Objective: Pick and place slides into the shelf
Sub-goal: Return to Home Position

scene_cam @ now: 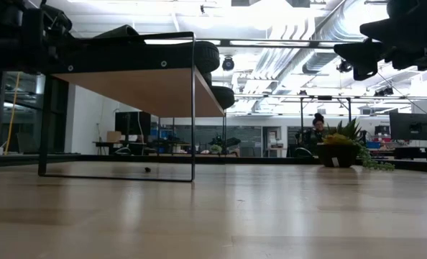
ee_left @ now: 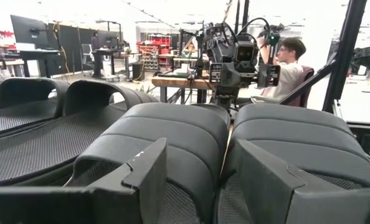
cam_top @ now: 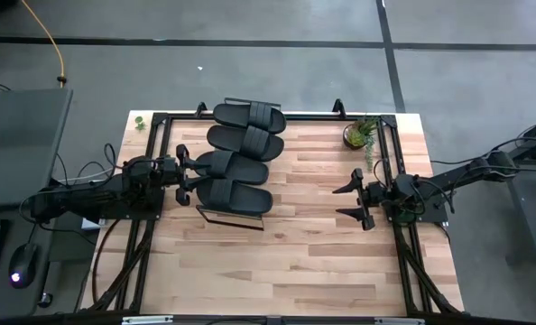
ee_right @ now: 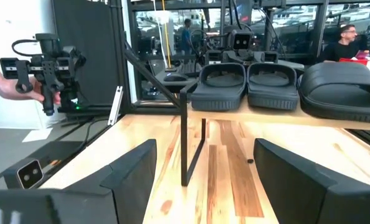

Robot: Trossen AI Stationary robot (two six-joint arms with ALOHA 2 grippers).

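On the long light-wood shelf (ee_right: 266, 116) sit all 4 matte black rubber slides (cam_top: 241, 153): placing looks done, only parking left. My left gripper (cam_top: 185, 171) at their 9 o'clock and right gripper (cam_top: 340, 201) at 3 o'clock both spread empty.

location type: robotics lab within an open-plan industrial workspace. indicators: exposed ceiling ducts (scene_cam: 321, 39), bare concrete floor (cam_top: 250, 23), desks carrying monitors (ee_left: 30, 30), a seated person (ee_left: 291, 62), a black-framed wooden table (cam_top: 322, 257) with two mounted robot arms (cam_top: 87, 194).

Open tabletop (cam_top: 318, 239) between shelf (scene_cam: 141, 85) and plant (cam_top: 360, 134)
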